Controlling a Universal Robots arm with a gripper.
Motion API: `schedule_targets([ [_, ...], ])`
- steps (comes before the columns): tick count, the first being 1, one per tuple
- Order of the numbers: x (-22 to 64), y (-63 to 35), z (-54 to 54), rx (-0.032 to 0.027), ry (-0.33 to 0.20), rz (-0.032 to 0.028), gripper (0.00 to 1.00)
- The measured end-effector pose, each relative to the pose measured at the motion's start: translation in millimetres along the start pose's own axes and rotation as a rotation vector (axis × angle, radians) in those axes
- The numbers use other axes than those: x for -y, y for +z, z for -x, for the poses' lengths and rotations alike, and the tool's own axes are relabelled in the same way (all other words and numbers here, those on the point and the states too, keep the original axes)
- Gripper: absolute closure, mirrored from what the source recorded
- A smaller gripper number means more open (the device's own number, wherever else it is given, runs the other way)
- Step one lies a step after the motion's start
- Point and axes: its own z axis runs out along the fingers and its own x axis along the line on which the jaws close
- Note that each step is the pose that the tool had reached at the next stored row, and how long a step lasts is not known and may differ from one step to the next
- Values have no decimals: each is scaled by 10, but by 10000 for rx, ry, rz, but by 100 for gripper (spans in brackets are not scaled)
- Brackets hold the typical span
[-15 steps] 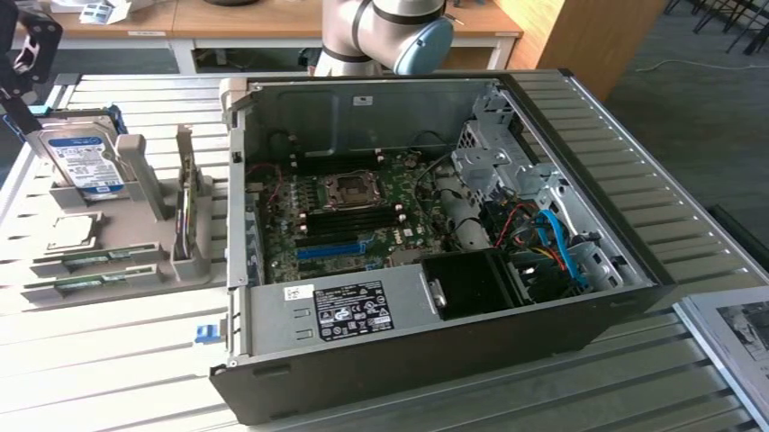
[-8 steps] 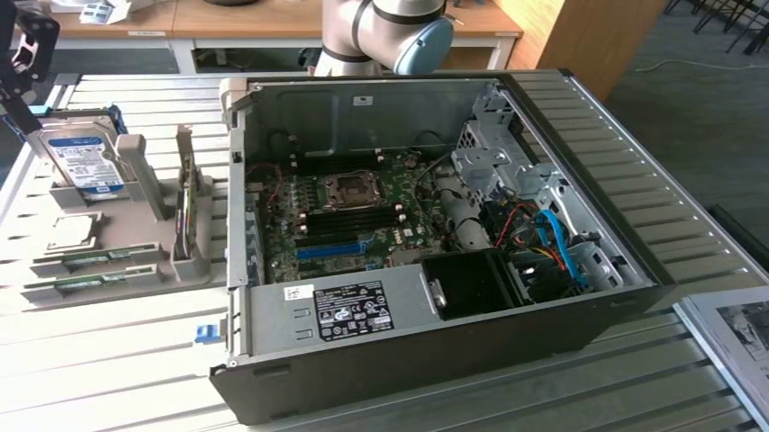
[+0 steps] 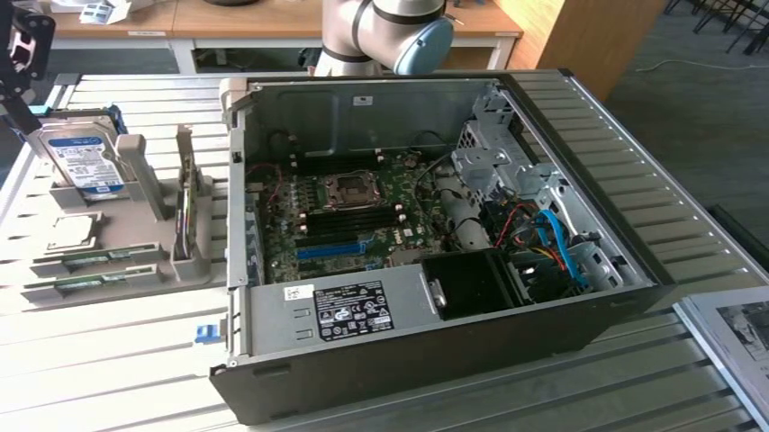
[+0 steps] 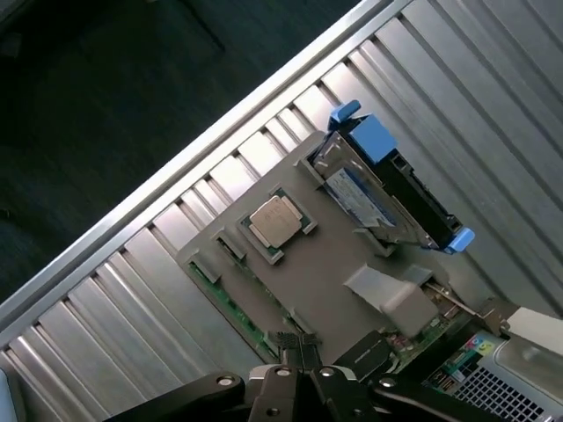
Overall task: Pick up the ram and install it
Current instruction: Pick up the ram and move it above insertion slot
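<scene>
While its tips sit pinched together on nothing, gripper (image 4: 298, 345) hangs over edge of grey parts holder (image 4: 325, 268). Ram (image 4: 230, 303) stands upright in long slot along that edge, nearest tips, untouched. Same holder: processor chip (image 4: 274, 221) in square recess; hard drive (image 4: 356, 195) on edge in stand, blue-and-black carrier (image 4: 387, 154) around it. Holder just beside open computer case (image 3: 360, 369), on its side on slatted table (image 3: 121, 360). Inside case: motherboard (image 3: 348, 216), power supply (image 3: 348, 310), blue cables (image 3: 553, 234).
</scene>
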Motion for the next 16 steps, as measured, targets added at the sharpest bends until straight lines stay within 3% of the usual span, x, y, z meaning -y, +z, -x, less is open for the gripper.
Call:
schedule_targets([
  [16,0,3,0,-95,-2597,58,90],
])
